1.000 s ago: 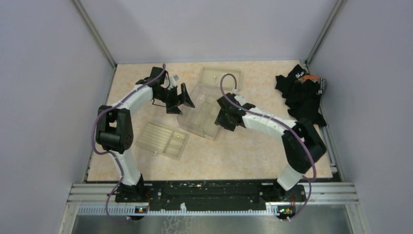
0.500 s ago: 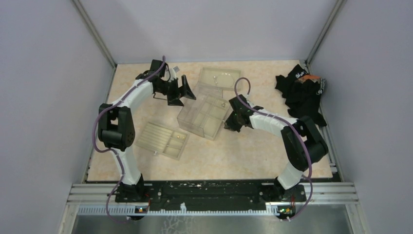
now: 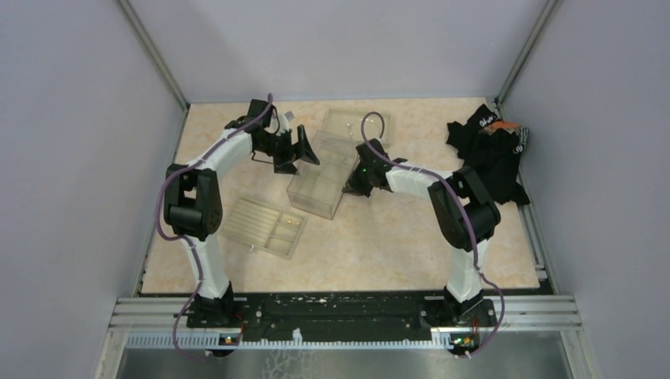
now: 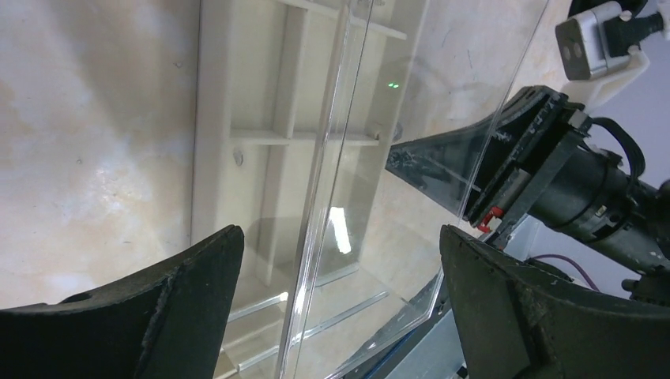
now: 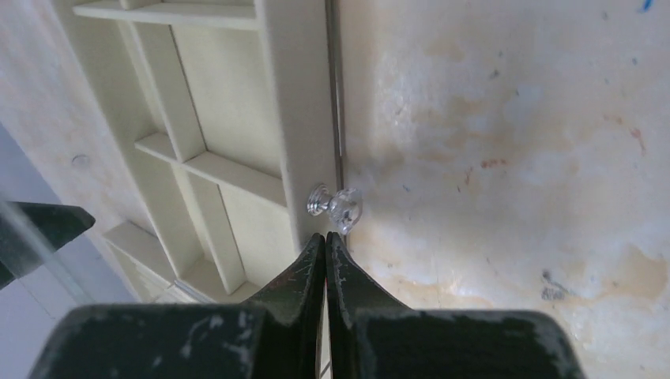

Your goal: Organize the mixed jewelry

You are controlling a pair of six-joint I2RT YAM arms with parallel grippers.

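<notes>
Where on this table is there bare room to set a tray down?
The table is barest at its near side, between the flat tray and the right arm. A smaller gap lies between the back tray and the black cloth heap. Mid-table is crowded: both arms meet at the clear box.

Colour survey: worktop and contents.
Worktop (image 3: 379, 245) is showing mottled peach-beige marbling; compartmented tray (image 3: 263, 227) is reading cream; cloth heap (image 3: 490, 162) at the far right corner is showing black with orange-white marks; right gripper (image 5: 325, 237) is presenting scuffed black.
</notes>
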